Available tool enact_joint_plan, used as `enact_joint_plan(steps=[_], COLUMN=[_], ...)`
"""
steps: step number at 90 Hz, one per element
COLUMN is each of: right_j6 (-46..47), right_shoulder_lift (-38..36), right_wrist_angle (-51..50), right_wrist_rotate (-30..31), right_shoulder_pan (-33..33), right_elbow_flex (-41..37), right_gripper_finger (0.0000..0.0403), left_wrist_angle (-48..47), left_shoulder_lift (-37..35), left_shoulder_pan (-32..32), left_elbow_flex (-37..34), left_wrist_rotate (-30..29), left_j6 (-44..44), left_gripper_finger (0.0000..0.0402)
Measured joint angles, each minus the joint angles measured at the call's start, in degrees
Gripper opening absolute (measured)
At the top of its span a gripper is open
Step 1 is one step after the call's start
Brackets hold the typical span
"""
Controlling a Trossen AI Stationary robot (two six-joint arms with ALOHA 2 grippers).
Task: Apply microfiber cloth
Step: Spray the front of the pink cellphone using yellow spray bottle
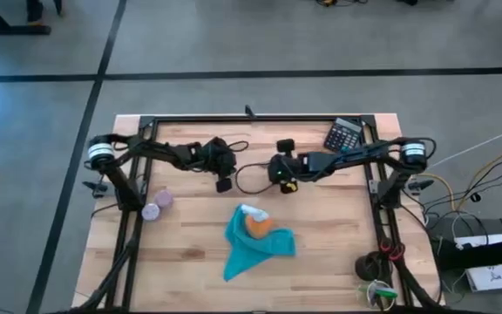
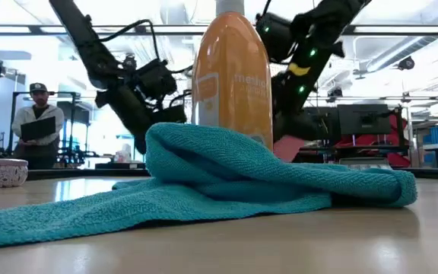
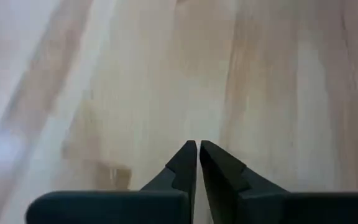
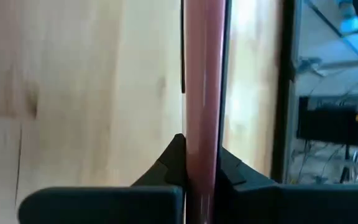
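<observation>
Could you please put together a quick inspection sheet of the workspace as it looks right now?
Surface: light wooden table, bare between the objects.
Job's things: microfiber cloth lies crumpled at the table's middle, bunched around the base of an upright orange spray bottle.
Clutter: calculator at the far right; small purple container on the left; dark items at the near right corner.
End effectors: left end effector shut and empty above bare wood; right end effector shut on a thin pink flat object.
Cables: loose black cable between the arms; more wires off the right edge.
Surroundings: a person stands beyond the table.
</observation>
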Motion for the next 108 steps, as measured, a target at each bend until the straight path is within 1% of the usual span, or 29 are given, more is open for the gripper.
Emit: enact_joint_plan(steps=[7,11,17,29,39,49,61,79,99,108], right_j6=[2.36,4.07,6.81,11.99,15.95,19.49,22.15,24.59,25.83,24.18], right_shoulder_lift=[-2.67,-4.55,-7.28,-13.12,-17.40,-20.56,-22.71,-23.36,-23.60,-23.58], right_wrist_angle=[-2.04,-2.52,-3.27,-4.31,-4.55,-4.58,-3.95,-3.40,-3.10,-0.87], right_wrist_rotate=[-0.52,-1.96,-4.15,-8.82,-9.69,-12.83,-15.33,-15.39,-15.42,-15.77], right_shoulder_pan=[0.00,-0.07,-0.17,-0.22,0.15,0.88,2.87,6.05,9.75,10.16], right_elbow_flex=[-0.90,-1.38,-2.03,-3.63,-5.71,-8.12,-10.55,-10.81,-10.83,-10.83], right_gripper_finger=[0.0006,0.0006,0.0006,0.0006,0.0006,0.0006,0.0006,0.0006,0.0010,0.0011], left_wrist_angle=[3.03,5.17,9.48,22.43,32.40,39.11,40.51,39.57,38.68,39.49], left_shoulder_lift=[-0.18,-0.32,-0.37,-0.31,-0.33,-0.63,-1.42,-4.88,-16.00,-20.25], left_shoulder_pan=[-0.56,-1.01,-1.85,-5.10,-8.35,-11.84,-15.03,-18.39,-19.45,-19.47], left_elbow_flex=[-1.84,-3.23,-5.37,-9.71,-12.55,-13.96,-14.16,-15.17,-19.01,-19.98], left_wrist_rotate=[-0.06,0.24,3.30,9.02,8.83,8.94,8.82,8.83,8.75,6.18], left_j6=[-1.33,-2.04,-3.32,-5.55,-5.75,-5.81,-6.61,-8.30,-7.64,-5.13], left_gripper_finger=[0.0011,0.0011,0.0011,0.0011,0.0011,0.0011,0.0011,0.0011,0.0011,0.0011])
